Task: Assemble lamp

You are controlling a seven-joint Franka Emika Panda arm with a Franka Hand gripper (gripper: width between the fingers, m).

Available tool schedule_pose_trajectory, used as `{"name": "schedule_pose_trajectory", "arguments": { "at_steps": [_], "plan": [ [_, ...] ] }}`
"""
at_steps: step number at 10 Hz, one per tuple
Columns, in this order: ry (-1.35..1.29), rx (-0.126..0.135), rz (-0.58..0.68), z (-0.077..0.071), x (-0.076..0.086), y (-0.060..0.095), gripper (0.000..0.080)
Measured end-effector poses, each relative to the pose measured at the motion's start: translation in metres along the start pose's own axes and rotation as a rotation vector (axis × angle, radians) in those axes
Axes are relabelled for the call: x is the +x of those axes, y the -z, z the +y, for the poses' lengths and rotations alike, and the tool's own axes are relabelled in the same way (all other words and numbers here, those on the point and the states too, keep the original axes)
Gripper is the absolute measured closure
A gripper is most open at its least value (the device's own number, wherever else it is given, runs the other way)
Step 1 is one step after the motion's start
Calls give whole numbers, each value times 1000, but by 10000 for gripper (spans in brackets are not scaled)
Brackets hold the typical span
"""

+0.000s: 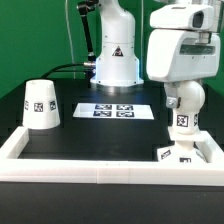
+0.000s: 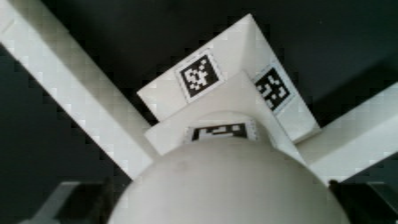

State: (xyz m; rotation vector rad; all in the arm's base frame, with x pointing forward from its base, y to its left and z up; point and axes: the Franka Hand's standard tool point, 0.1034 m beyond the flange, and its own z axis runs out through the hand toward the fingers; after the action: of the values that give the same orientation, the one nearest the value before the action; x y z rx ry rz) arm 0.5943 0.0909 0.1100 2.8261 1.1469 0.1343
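Your gripper (image 2: pixel 210 200) straddles the ball top of the bulb (image 1: pixel 184 108), with a dark finger blurred on either side. They pinch it. The bulb stands upright over the square base (image 1: pixel 192 152) at the exterior view's right of the tabletop (image 1: pixel 100 135). The shade (image 1: pixel 42 105) sits well apart, at its left.
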Motion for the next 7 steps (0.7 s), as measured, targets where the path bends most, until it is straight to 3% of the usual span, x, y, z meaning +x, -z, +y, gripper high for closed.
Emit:
{"name": "schedule_pose_trajectory", "arguments": {
  "at_steps": [7],
  "plan": [
    [-416,9,15,-3,3,0,220]
  ]
}}
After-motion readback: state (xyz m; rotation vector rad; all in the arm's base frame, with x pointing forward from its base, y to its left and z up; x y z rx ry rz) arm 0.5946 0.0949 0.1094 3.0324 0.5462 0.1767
